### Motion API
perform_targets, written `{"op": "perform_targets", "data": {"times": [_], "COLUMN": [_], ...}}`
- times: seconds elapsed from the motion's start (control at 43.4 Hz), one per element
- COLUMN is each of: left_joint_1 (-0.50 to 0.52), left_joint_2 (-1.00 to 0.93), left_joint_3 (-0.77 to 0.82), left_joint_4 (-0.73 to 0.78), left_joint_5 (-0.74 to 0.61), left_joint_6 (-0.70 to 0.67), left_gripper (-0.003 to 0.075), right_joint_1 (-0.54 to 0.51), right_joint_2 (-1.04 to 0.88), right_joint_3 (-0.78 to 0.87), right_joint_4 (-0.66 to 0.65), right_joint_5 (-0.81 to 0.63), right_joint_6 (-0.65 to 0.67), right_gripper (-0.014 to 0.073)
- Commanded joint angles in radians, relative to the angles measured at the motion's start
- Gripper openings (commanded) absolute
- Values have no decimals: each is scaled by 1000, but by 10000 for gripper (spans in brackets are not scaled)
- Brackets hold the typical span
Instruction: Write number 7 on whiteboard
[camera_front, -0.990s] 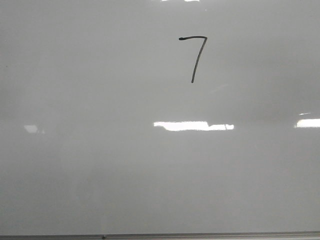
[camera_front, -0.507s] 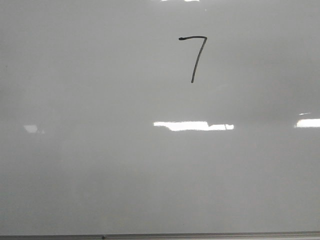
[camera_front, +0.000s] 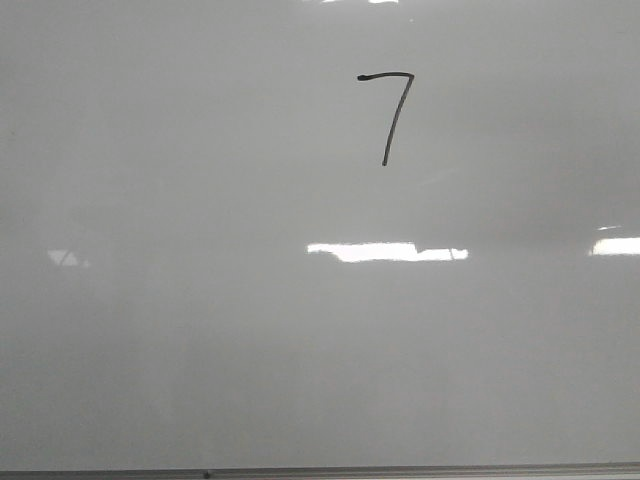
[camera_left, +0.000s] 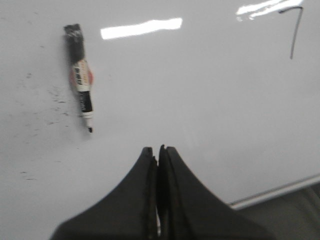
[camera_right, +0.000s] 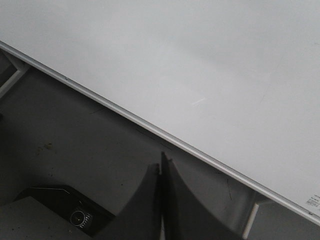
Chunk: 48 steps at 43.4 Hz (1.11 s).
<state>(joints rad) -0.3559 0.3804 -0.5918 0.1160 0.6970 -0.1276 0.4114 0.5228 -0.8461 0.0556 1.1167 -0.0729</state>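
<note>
Glossy grey-white whiteboard (camera_front: 200, 330) filling the front view, lying flat, with bright rectangular glare patches across its middle and a thin grey metal frame edge (camera_front: 400, 470) along the near side. Dark grey floor (camera_right: 75, 150) visible beyond that frame in the right wrist view, with a dark object bearing a small round knob (camera_right: 78, 217) near the corner.

Number 7 (camera_front: 388, 115) drawn in thin black marker in the upper middle of the board, slightly right of centre: short horizontal top stroke with a small blob at its left end, then a long downstroke slanting down and leftward. Same digit (camera_left: 294, 30) seen far off in the left wrist view, partly washed by glare at its top stroke.

Marker (camera_left: 80, 77) lying flat on the board, uncapped, black tip resting on the surface, well apart from the digit; faint dark smudges and specks scattered on the board around it.

Left hand (camera_left: 159, 150) clenched on nothing, fingers pressed together, above the board near its frame. Right hand (camera_right: 163, 165) likewise clenched and empty, out over the floor just beyond the frame edge. Broad bare board between marker, digit and frame.
</note>
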Motion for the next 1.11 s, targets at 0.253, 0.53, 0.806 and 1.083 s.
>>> {"op": "perform_targets", "data": {"times": [0.253, 0.53, 0.806, 1.083], "left_joint_1": [261, 348, 348, 348], "left_joint_2": [-286, -404, -401, -399], "left_joint_3": [313, 503, 613, 612], "left_joint_4": [-32, -92, -92, -86], "left_joint_5": [-375, -513, -713, -715], "left_joint_6": [71, 71, 71, 71], "left_gripper": [-20, -20, -20, -20], "right_joint_1": [-2, -2, -2, -2], "right_joint_2": [4, 4, 4, 4], "right_joint_3": [-21, -21, -21, -21], "right_joint_4": [-10, -10, -10, -10], "right_joint_5": [-52, -52, -51, -51], "right_joint_6": [-3, -3, -3, -3], "right_gripper": [-67, -67, -67, -67]}}
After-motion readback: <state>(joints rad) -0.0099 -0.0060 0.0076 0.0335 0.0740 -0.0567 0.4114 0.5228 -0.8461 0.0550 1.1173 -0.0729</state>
